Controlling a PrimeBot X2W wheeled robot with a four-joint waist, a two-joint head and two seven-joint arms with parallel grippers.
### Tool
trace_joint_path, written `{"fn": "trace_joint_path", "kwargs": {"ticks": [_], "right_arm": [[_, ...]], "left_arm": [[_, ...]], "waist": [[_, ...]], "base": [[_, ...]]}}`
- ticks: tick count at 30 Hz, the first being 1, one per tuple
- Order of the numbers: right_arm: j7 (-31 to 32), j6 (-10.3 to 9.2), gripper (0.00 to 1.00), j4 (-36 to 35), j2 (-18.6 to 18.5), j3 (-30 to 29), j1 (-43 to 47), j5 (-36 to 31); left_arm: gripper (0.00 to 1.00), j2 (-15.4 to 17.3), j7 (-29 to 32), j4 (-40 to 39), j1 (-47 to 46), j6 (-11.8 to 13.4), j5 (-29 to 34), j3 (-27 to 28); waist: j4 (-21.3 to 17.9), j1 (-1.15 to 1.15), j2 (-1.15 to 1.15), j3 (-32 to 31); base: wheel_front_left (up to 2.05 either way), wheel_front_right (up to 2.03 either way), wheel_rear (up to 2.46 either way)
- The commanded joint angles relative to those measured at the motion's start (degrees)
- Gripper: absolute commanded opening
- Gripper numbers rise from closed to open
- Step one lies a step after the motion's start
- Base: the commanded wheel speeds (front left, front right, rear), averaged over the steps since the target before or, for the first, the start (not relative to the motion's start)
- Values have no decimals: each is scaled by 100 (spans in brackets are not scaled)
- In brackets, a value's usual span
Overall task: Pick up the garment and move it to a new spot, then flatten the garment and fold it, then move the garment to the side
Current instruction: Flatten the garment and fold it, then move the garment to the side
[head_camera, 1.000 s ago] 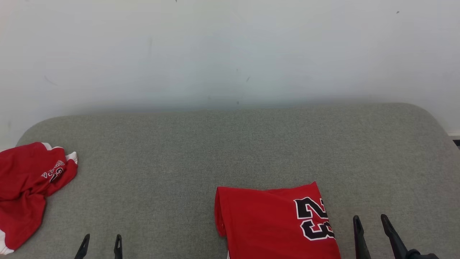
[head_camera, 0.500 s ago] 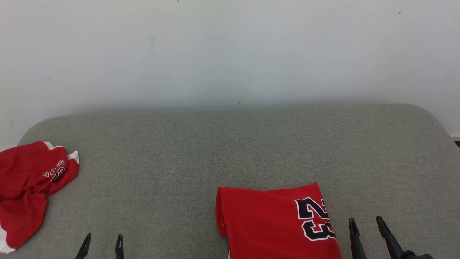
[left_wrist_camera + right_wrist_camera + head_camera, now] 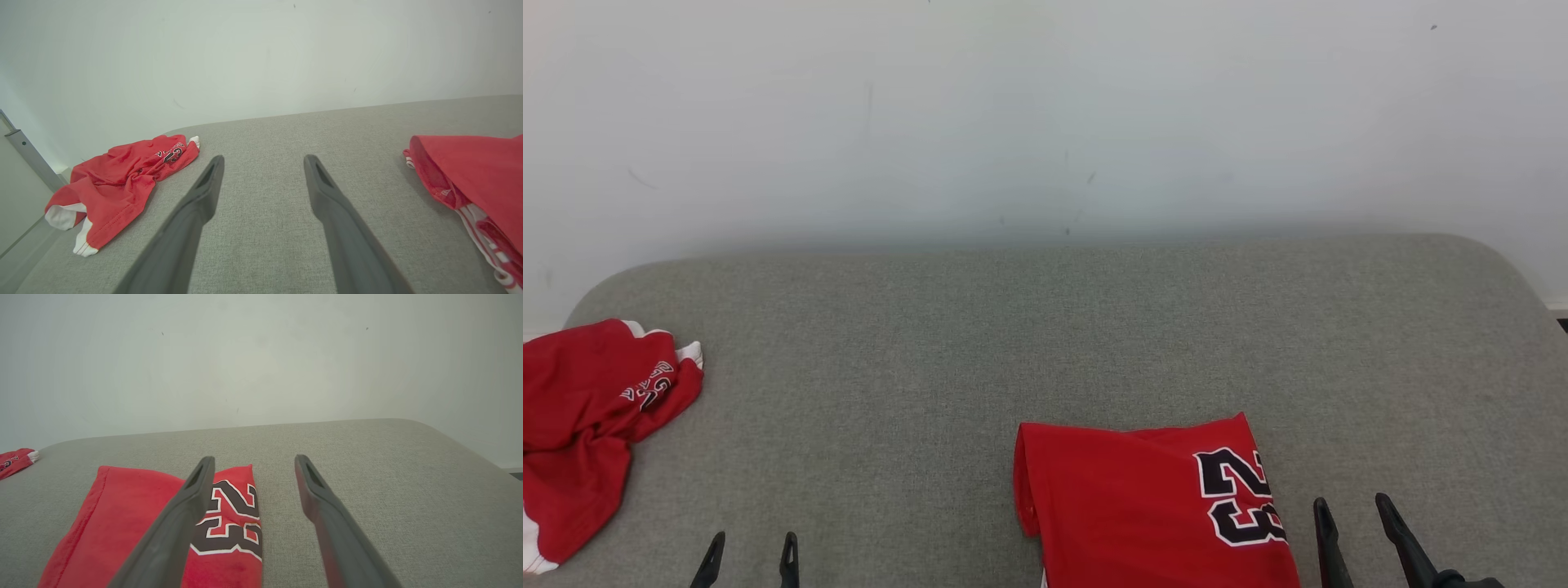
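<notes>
Both spread: left gripper (image 3: 754, 537), right gripper (image 3: 1349, 501), flanking seemingly folded garment (image 3: 1127, 506).

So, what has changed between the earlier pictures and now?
The right gripper drew back slightly toward the robot and a little leftward, nearer the folded jersey. Nothing was grasped or released. The left gripper, the open jaws of both, the folded jersey and the crumpled garment stayed as they were.
</notes>
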Motion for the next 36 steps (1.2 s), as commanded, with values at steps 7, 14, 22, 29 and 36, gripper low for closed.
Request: {"fn": "trace_joint_path", "kwargs": {"ticks": [7,14,22,29,36], "right_arm": [[9,-15,100,42,-18,0,13,-8],[143,-15,100,272,-42,22,-223,21],[461,-15,100,1079,-245,245,-911,62],[498,-15,100,2370,-323,409,-1508,250],[285,-15,100,3585,-353,518,-2017,368]], "left_arm": [[100,37,11,4,60,51,-33,-26],[100,35,-6,40,27,98,-66,-48],[100,12,-13,83,-131,109,-63,-141],[100,-10,-12,157,-269,76,-34,-288],[100,-10,-20,189,-393,98,-94,-331]], "waist": [[7,0,0,-5],[23,0,0,10],[135,0,0,121],[366,0,0,273],[474,0,0,461]], "base": [[0,0,0],[0,0,0],[0,0,0],[0,0,0],[0,0,0]]}}
